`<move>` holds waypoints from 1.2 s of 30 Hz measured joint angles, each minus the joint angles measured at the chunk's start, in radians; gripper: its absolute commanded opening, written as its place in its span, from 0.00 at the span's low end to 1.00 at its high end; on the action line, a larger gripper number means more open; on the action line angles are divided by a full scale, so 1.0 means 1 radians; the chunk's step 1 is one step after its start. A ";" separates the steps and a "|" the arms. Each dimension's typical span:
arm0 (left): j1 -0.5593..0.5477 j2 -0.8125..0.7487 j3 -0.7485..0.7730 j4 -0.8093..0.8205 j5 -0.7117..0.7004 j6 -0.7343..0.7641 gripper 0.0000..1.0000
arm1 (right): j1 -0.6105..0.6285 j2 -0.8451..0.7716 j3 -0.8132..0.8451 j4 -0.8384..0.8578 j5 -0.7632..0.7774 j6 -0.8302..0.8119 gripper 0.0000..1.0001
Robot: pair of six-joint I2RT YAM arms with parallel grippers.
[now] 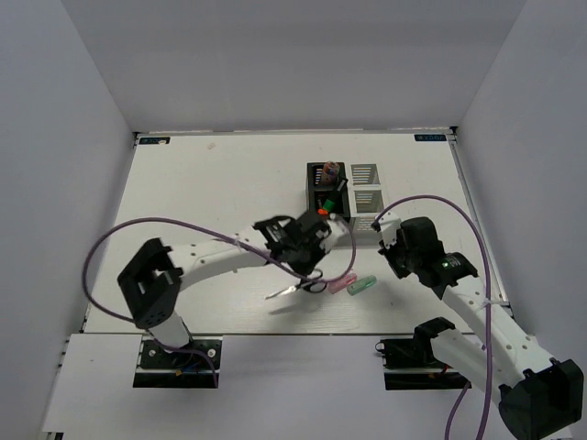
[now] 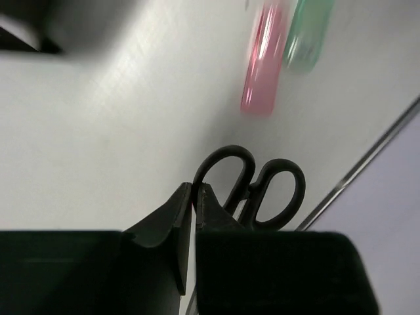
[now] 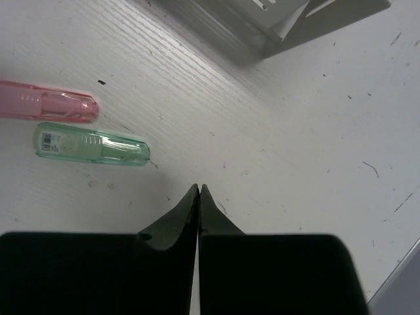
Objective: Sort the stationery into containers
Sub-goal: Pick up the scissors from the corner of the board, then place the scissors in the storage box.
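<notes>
Mint tube [image 3: 92, 146] lies ahead-left of the right gripper [image 3: 199, 190], long axis crosswise to its reach, pink tube [image 3: 46, 105] just beyond it | right jaws pressed together, empty | right arm nearer, I'd say | left gripper [image 2: 193, 190] pinches the scissors [image 2: 253, 187] by a handle loop

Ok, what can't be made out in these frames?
- Scissors blades: left wrist view, hidden behind the left fingers.
- Black organizer contents: top view, too small to identify.
- Pink tube, mint tube: left wrist view, blurred; mint cut by top edge.
- White organizer: right wrist view, cut by top edge.
</notes>
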 measured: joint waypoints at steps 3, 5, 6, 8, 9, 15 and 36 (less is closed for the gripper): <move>0.077 -0.090 0.150 -0.022 0.056 -0.028 0.00 | 0.000 -0.002 0.000 -0.002 -0.001 0.002 0.00; 0.149 -0.135 0.242 0.019 0.115 -0.069 0.00 | 0.000 -0.005 0.000 -0.002 -0.001 0.002 0.03; 0.195 -0.150 0.286 0.056 0.157 -0.101 0.00 | 0.000 -0.005 0.000 -0.002 -0.003 0.002 0.05; 0.277 -0.153 0.359 0.155 0.217 -0.163 0.00 | 0.000 -0.005 0.000 -0.002 -0.006 0.002 0.06; 0.314 -0.145 0.378 0.226 0.241 -0.200 0.00 | 0.000 -0.005 0.000 -0.002 -0.007 0.002 0.06; 0.374 0.050 0.436 0.666 0.315 -0.403 0.00 | 0.000 -0.005 -0.008 0.002 -0.007 -0.001 0.08; 0.451 0.590 0.783 1.151 0.350 -0.719 0.00 | -0.010 -0.006 -0.048 0.005 -0.061 -0.064 0.00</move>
